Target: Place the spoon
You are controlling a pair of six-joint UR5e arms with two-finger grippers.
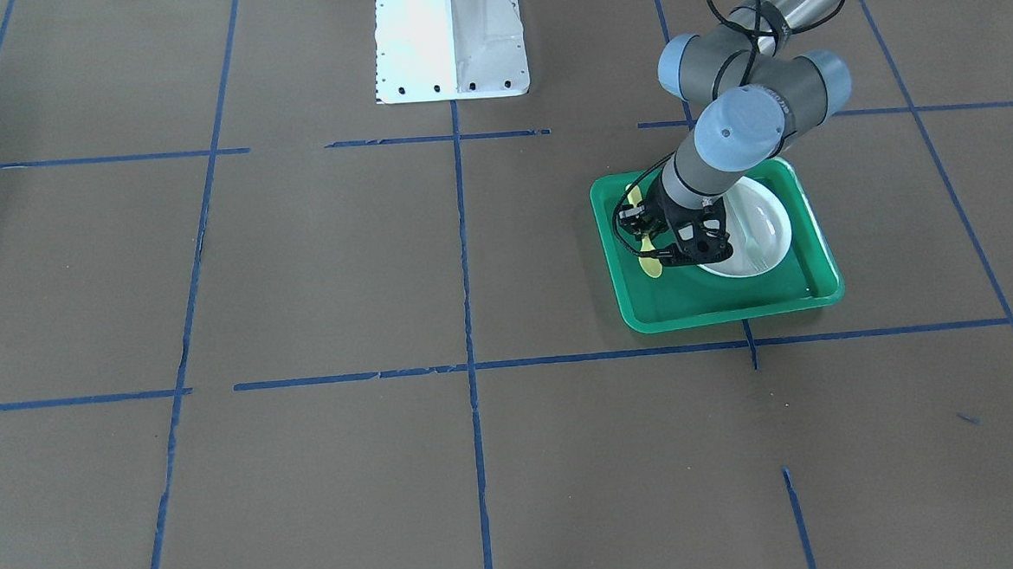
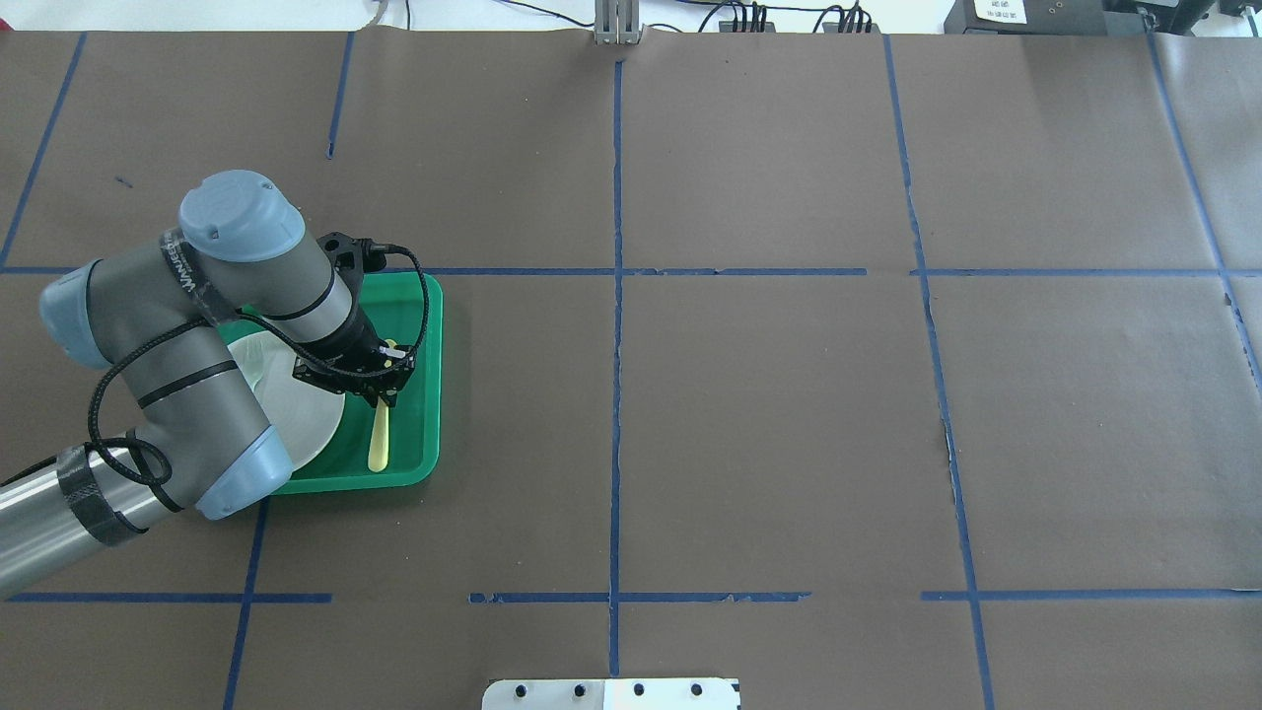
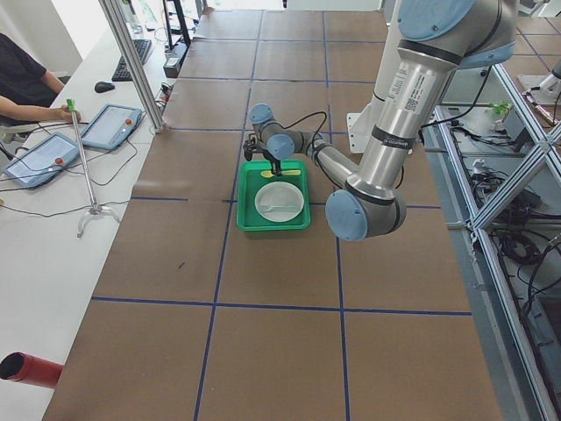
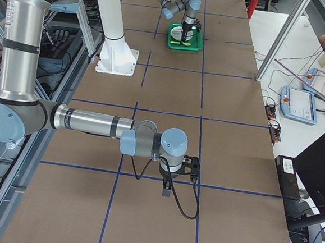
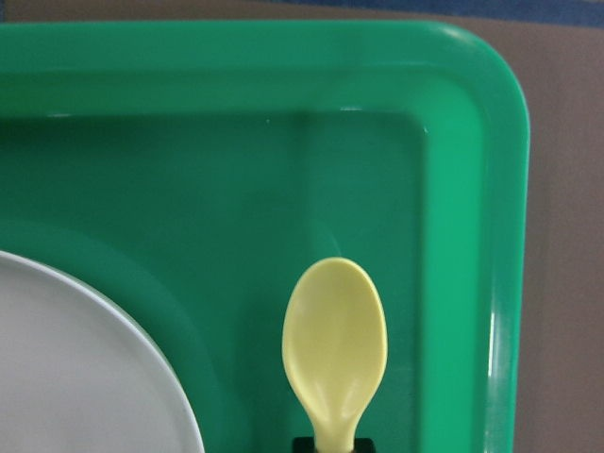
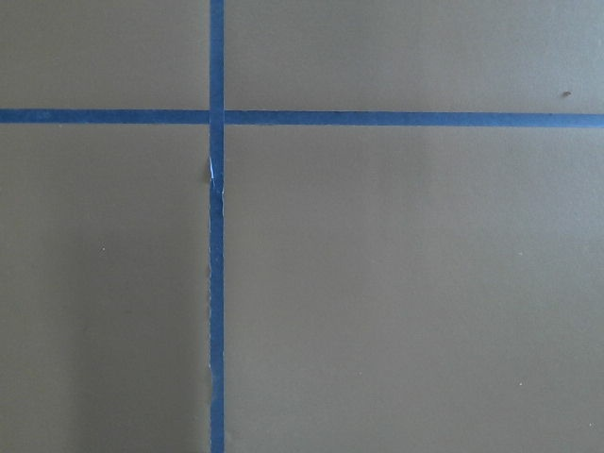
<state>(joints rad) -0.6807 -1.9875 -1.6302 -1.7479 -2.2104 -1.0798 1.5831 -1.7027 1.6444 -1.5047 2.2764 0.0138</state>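
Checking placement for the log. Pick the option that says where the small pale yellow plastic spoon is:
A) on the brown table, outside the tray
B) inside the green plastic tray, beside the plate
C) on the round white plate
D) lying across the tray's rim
B: in the left wrist view the pale yellow plastic spoon is over the floor of the green plastic tray, apart from the round white plate and inside the rim.
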